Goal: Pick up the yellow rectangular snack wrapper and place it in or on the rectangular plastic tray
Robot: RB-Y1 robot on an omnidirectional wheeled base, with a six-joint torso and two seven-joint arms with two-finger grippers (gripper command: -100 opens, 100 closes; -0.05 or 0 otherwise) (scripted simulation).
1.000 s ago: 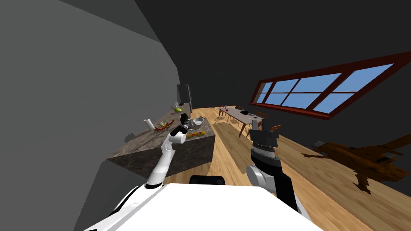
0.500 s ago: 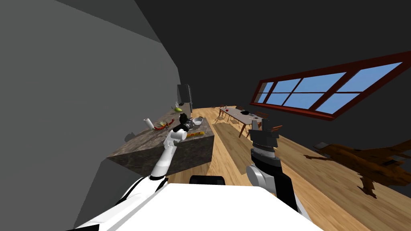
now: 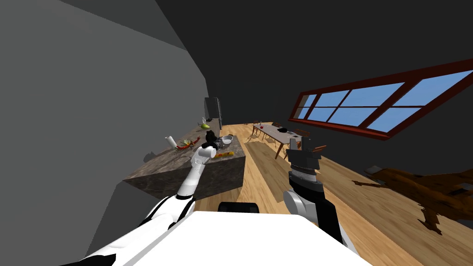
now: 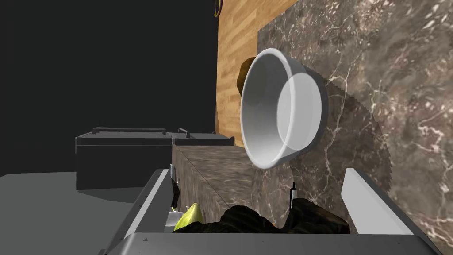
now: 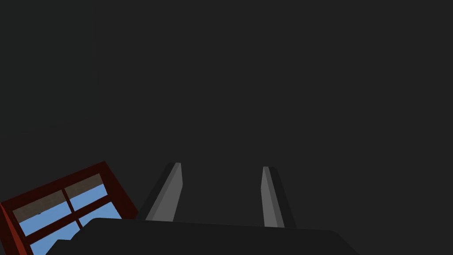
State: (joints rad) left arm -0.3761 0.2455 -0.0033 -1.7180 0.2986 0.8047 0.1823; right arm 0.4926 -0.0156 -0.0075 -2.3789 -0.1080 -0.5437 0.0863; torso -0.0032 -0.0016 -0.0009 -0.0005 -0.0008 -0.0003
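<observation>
L gripper [image 4: 255, 172]: ours, fingers spread, empty, over brown marble counter [image 3: 161, 164] nr round white bowl [image 4: 283, 110]. Yellow rectangular snack wrapper [image 3: 222, 154]: flat on counter by L wrist. R gripper [image 5: 221, 166]: released, raised.

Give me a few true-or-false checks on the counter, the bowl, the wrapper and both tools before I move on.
1. The white bowl stands on the marbled brown counter. True.
2. The left tool is shut on the yellow wrapper. False: its fingers stand wide apart, and the wrapper lies on the counter near its edge.
3. The right tool is open. True.
4. The bowl holds fruit. False: its inside is bare.
5. The right tool hangs over the counter. False: the head view shows it raised above the wood floor, off to the counter's side.
</observation>
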